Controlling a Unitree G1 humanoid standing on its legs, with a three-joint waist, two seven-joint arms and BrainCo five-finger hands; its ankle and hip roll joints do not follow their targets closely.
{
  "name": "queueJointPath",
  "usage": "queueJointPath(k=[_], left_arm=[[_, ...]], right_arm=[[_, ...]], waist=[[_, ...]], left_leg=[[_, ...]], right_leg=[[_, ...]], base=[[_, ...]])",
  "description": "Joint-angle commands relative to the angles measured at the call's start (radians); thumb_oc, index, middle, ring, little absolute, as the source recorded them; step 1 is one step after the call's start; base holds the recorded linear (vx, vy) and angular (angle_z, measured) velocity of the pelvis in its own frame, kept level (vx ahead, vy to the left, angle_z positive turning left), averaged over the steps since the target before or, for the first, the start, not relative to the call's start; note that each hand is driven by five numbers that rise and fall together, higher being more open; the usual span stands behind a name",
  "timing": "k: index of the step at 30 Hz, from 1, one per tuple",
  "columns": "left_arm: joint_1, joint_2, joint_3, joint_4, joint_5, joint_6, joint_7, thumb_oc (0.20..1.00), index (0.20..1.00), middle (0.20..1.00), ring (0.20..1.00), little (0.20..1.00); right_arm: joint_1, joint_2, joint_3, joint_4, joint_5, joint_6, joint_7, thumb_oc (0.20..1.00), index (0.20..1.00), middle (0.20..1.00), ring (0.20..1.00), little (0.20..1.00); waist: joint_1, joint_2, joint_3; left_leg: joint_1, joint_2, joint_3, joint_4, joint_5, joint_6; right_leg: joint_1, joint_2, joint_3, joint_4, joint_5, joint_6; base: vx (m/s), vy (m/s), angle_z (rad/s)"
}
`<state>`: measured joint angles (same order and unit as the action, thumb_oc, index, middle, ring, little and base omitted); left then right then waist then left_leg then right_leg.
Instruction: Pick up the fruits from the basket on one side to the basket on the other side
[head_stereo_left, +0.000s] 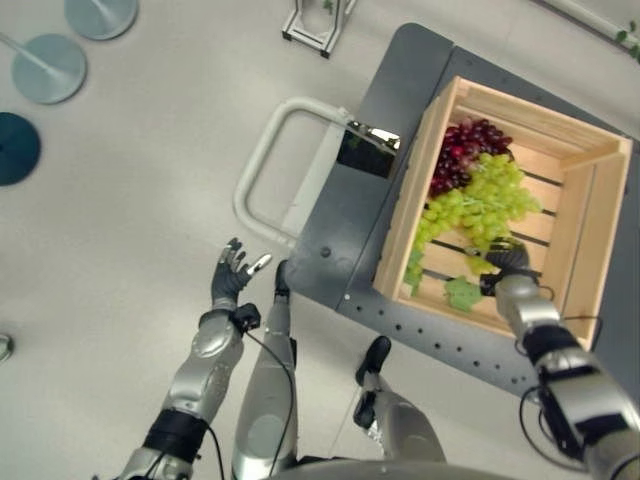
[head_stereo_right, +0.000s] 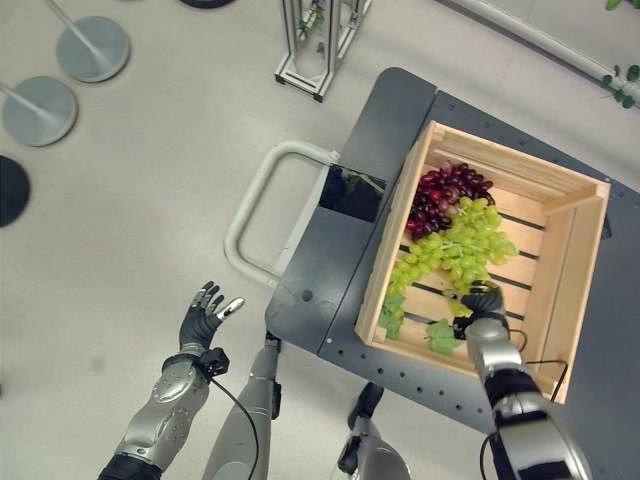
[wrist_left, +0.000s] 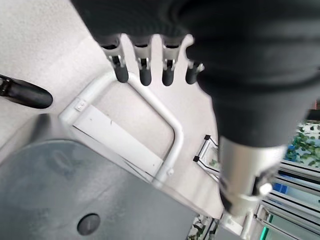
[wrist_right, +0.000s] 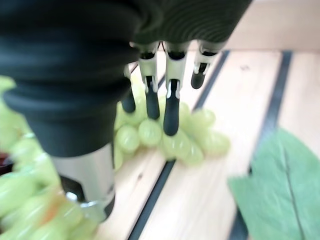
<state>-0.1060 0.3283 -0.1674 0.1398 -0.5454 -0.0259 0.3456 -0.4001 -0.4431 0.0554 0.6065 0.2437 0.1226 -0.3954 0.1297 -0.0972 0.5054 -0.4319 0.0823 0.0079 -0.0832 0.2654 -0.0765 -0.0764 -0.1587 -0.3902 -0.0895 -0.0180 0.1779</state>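
Observation:
A wooden crate (head_stereo_left: 597, 240) stands on a grey cart (head_stereo_left: 345, 225). Inside it lies a large bunch of green grapes (head_stereo_left: 482, 200), with a bunch of dark red grapes (head_stereo_left: 466, 144) at its far end and a loose green leaf (head_stereo_left: 462, 293) near the front wall. My right hand (head_stereo_left: 508, 262) is down inside the crate at the near end of the green bunch. In the right wrist view its fingers (wrist_right: 170, 107) are straight, their tips at the green grapes (wrist_right: 165, 137), holding nothing. My left hand (head_stereo_left: 232, 277) hovers open over the floor, left of the cart.
The cart's white tubular handle (head_stereo_left: 262, 150) sticks out to the left, close to my left hand. A glossy black panel (head_stereo_left: 368, 150) lies on the cart beside the crate. Round stand bases (head_stereo_left: 48, 68) and a metal frame (head_stereo_left: 318, 25) stand on the floor farther off.

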Motion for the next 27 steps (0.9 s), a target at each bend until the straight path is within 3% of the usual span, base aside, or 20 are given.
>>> queueJointPath(k=[1, 12, 19, 27], left_arm=[[-0.014, 0.000, 0.055, -0.054, 0.005, -0.028, 0.012, 1.000, 1.000, 1.000, 1.000, 1.000], [-0.003, 0.011, 0.089, -0.062, 0.012, -0.024, 0.012, 1.000, 1.000, 1.000, 1.000, 1.000], [0.001, 0.009, 0.091, -0.067, 0.010, -0.024, 0.015, 1.000, 1.000, 1.000, 1.000, 1.000], [0.002, 0.002, 0.054, -0.077, -0.002, -0.032, 0.011, 1.000, 1.000, 1.000, 1.000, 1.000]], right_arm=[[-0.020, -0.018, -0.047, -0.093, -0.050, -0.048, -0.009, 1.000, 1.000, 1.000, 1.000, 1.000], [0.107, 0.001, -0.134, -0.206, -0.081, -0.044, -0.005, 1.000, 1.000, 1.000, 1.000, 1.000], [0.080, -0.009, -0.152, -0.132, -0.071, -0.037, -0.037, 1.000, 1.000, 1.000, 1.000, 1.000], [-0.083, -0.033, -0.055, 0.075, -0.068, -0.012, -0.042, 1.000, 1.000, 1.000, 1.000, 1.000]], waist=[[-0.001, -0.054, 0.004], [-0.027, -0.069, -0.004], [-0.024, -0.069, -0.008], [0.003, -0.050, -0.004]], left_leg=[[0.105, -0.004, 0.021, 0.008, -0.149, 0.000], [0.105, 0.000, 0.028, 0.008, -0.154, 0.000], [0.103, -0.001, 0.024, 0.008, -0.155, 0.002], [0.102, -0.008, 0.016, 0.008, -0.157, 0.006]], right_leg=[[-0.119, -0.067, 0.080, 0.027, 0.111, 0.028], [-0.126, -0.063, 0.090, 0.025, 0.108, 0.027], [-0.130, -0.062, 0.089, 0.027, 0.110, 0.027], [-0.131, -0.062, 0.089, 0.026, 0.112, 0.025]], base=[[0.00, 0.000, 0.00], [0.00, 0.000, 0.00], [0.00, 0.000, 0.00], [0.00, 0.000, 0.00]])
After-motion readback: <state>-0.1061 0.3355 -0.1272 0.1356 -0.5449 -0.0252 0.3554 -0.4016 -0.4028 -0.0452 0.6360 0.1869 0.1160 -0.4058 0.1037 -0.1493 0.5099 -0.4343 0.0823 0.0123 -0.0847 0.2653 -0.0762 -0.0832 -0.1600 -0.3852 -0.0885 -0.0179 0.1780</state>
